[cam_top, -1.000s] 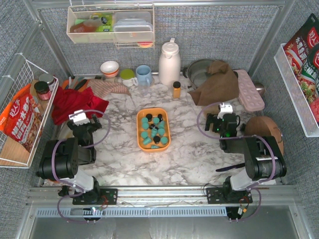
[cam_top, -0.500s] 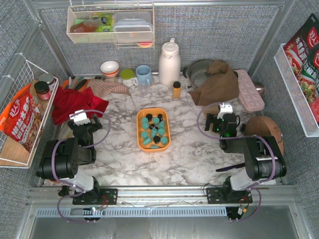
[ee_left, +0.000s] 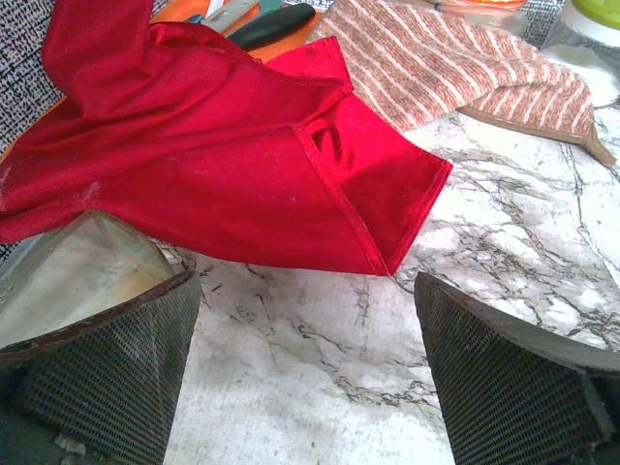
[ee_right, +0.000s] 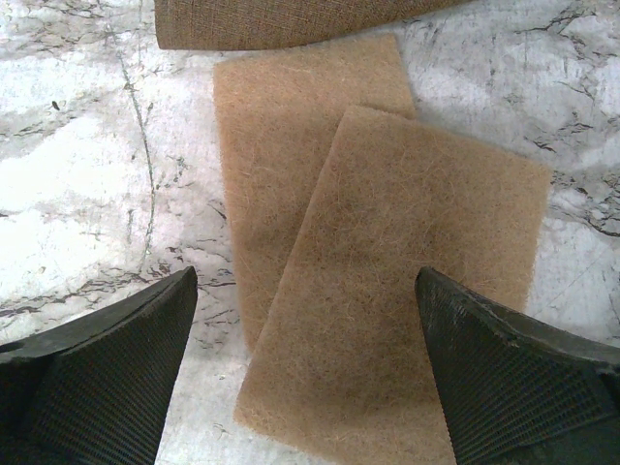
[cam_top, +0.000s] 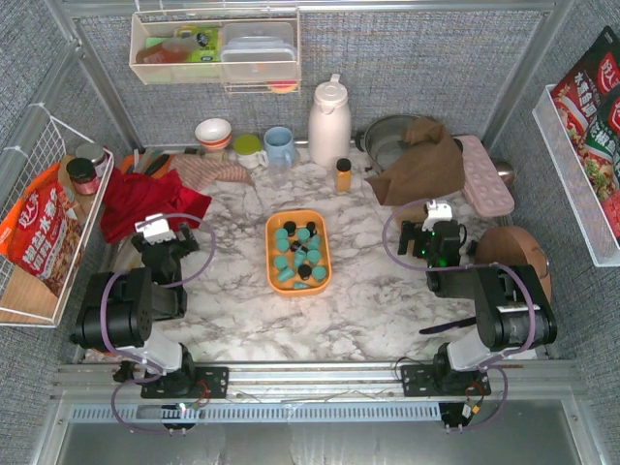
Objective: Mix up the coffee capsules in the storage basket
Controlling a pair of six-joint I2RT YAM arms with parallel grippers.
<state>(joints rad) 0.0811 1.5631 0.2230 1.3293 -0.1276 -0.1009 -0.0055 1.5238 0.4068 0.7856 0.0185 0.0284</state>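
The orange storage basket point(cam_top: 271, 262) lies mid-table, with teal and black coffee capsules point(cam_top: 283, 261) lying inside it. My left gripper point(cam_top: 172, 235) sits folded back at the left, well apart from the basket, open over bare marble beside a red cloth point(ee_left: 223, 155). Its fingertips point(ee_left: 126, 339) stand wide with nothing between them. My right gripper point(cam_top: 424, 235) rests at the right, also open, hovering above two tan fibre pads point(ee_right: 387, 291). Neither wrist view shows the basket or the capsules.
Along the back stand a white thermos point(cam_top: 329, 121), a blue mug point(cam_top: 279, 145), bowls point(cam_top: 213, 132), a small amber bottle point(cam_top: 343, 174) and a pot under a brown cloth point(cam_top: 421, 160). A striped towel point(ee_left: 455, 68) lies past the red cloth. A wire basket point(cam_top: 39, 223) hangs left.
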